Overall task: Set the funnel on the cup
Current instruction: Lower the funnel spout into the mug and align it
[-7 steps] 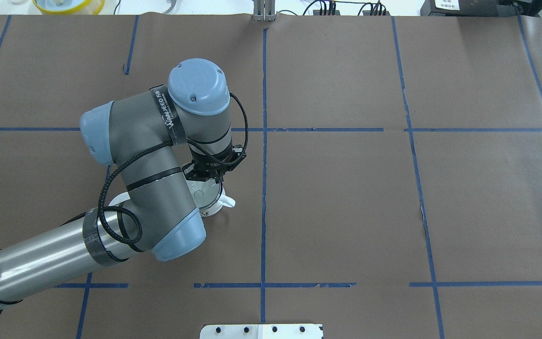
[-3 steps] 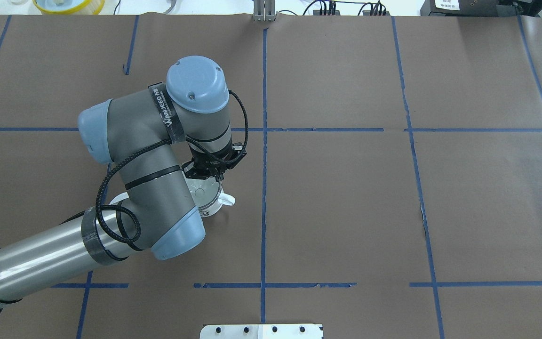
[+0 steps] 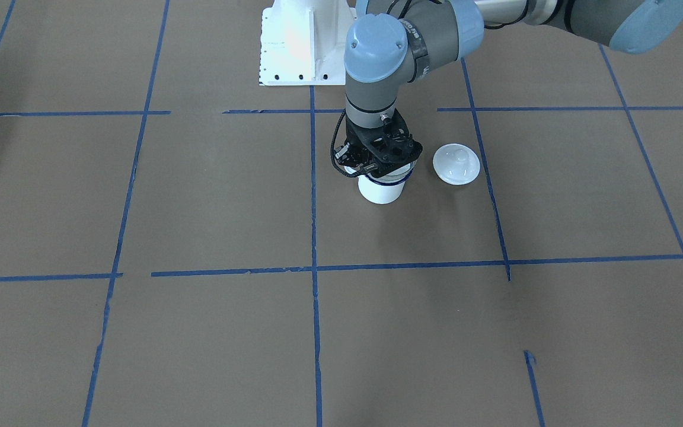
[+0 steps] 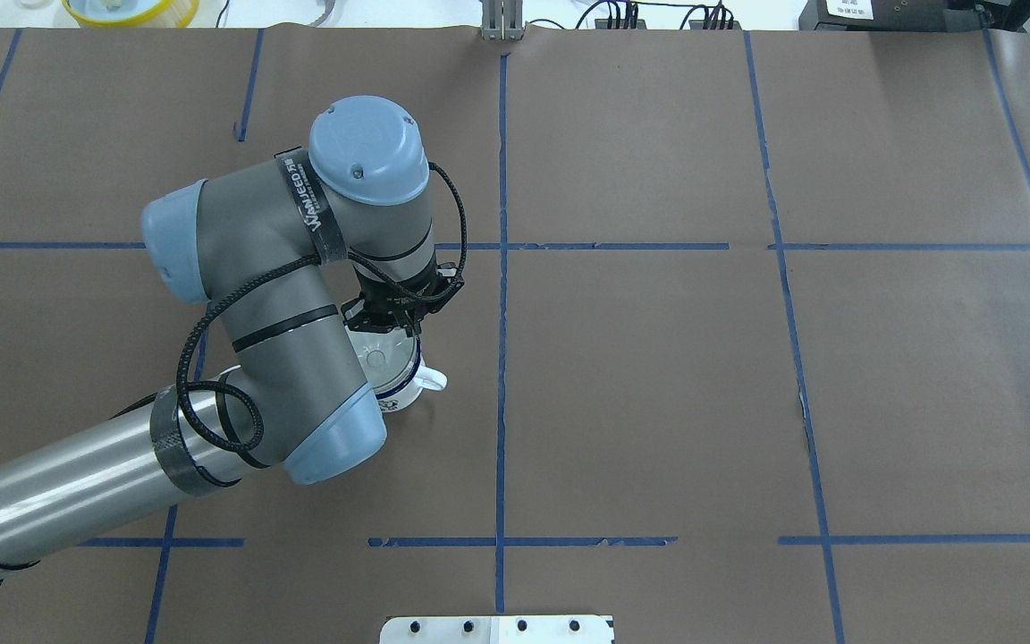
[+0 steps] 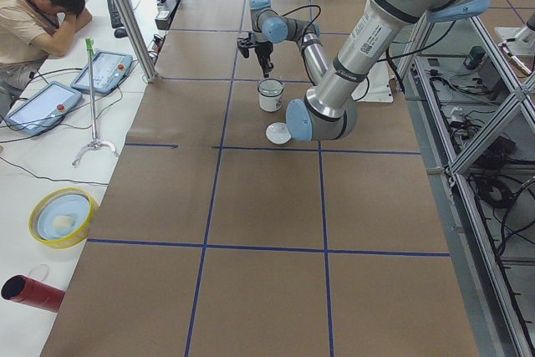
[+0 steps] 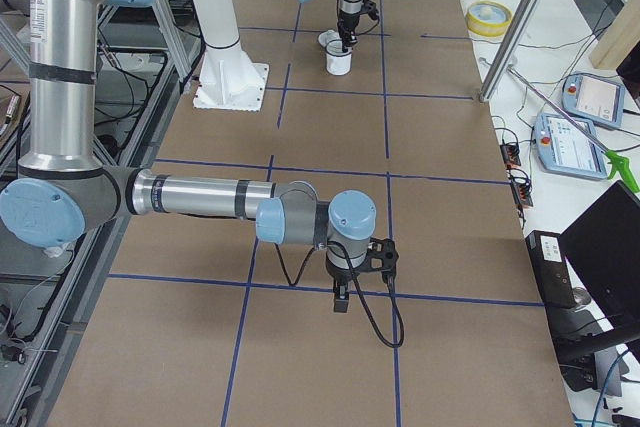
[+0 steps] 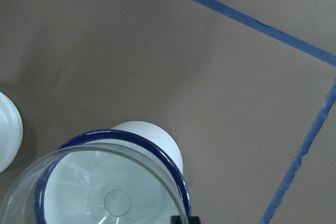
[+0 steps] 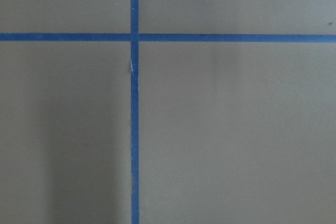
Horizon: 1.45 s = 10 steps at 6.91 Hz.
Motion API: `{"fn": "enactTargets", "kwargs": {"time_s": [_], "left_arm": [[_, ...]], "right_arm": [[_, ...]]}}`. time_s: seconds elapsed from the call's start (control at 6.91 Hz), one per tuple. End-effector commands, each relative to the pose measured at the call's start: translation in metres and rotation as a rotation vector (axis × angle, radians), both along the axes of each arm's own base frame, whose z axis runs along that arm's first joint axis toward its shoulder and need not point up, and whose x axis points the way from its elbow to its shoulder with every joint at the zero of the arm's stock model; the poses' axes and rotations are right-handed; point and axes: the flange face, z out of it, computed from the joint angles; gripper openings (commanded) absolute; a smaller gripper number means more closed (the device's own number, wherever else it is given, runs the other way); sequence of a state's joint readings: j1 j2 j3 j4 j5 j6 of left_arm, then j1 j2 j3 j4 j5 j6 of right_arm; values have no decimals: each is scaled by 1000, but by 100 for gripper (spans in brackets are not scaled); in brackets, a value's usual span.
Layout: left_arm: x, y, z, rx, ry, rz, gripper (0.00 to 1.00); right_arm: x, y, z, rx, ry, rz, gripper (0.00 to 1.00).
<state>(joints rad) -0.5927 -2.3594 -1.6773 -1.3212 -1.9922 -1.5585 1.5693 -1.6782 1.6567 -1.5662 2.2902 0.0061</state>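
Observation:
The white mug with a dark blue rim (image 3: 382, 191) stands on the brown table paper left of centre in the overhead view (image 4: 401, 396). My left gripper (image 3: 379, 157) hangs straight down over it, shut on the clear funnel (image 7: 105, 182) at its rim. The funnel sits over the mug's mouth, its spout inside, shifted a little off the mug's centre. In the overhead view the funnel (image 4: 381, 358) shows beside my left gripper (image 4: 396, 320). My right gripper (image 6: 340, 297) hovers over bare paper far from the mug; it is open.
A round white knobbed lid (image 3: 456, 164) lies on the paper close beside the mug, partly under my left forearm. Blue tape lines grid the paper. The white robot base (image 3: 300, 41) stands behind the mug. A yellow dish (image 4: 130, 9) sits beyond the far edge.
My left arm has barely moved, and the funnel is still over the mug. The mug has not moved.

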Motion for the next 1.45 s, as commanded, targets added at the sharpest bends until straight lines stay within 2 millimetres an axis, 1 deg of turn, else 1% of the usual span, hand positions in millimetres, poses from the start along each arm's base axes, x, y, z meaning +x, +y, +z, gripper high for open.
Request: {"fn": "enactTargets", "kwargs": {"time_s": [0.0,0.29,0.72,0.87,1.01,1.16,1.3], "left_arm": [[-3,-5,0,11,1,1,0],[3,-10,6,20,6,-3,0],[3,-10,7,24,10,-2,0],[3,-9,8,23,8,-2,90],[3,-8,5,24,12,-3,100],[2,-7,7,25,12,-2,100],[-14,-5,3,43,30,-13,100]], "right_arm": [[0,0,0,0,0,0,100],[0,0,0,0,0,0,100],[0,0,0,0,0,0,100],[0,0,0,0,0,0,100],[0,0,0,0,0,0,100],[0,0,0,0,0,0,100],[0,0,0,0,0,0,100]]}}
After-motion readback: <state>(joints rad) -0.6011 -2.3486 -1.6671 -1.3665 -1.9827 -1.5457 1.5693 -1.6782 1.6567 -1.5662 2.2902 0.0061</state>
